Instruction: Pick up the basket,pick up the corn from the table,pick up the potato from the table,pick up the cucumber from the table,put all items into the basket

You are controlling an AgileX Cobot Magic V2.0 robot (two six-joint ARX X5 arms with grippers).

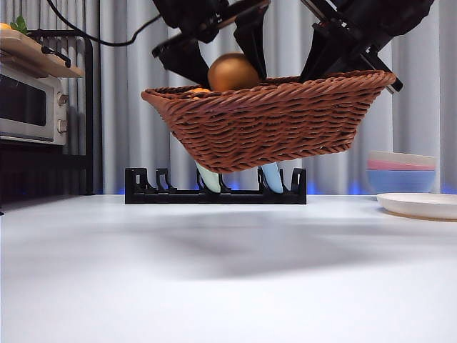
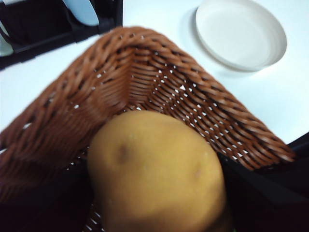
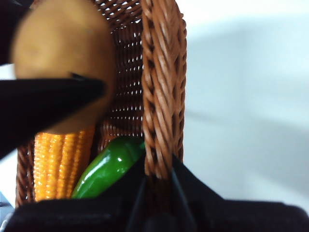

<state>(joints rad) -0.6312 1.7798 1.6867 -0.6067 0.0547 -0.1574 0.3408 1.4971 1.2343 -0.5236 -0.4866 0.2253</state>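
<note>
While the right end effector (image 3: 157, 193) clamps the braided rim of the basket (image 1: 264, 128) to keep it lifted clear of the desk (image 1: 214, 271), the left end effector (image 1: 221, 50) hangs over the open top, clenched on the potato (image 1: 232, 71); that looks like the last item going in, held just above the rim so it can drop between the sides; the right wrist view shows the corn (image 3: 60, 164) and the cucumber (image 3: 108, 166) already lying side by side inside, against the gripped wall; from the front only an orange sliver shows over the rim, the cucumber not at all; the potato fills the left wrist view, hiding the basket floor beneath; the left jaws there are lost in shadow.
</note>
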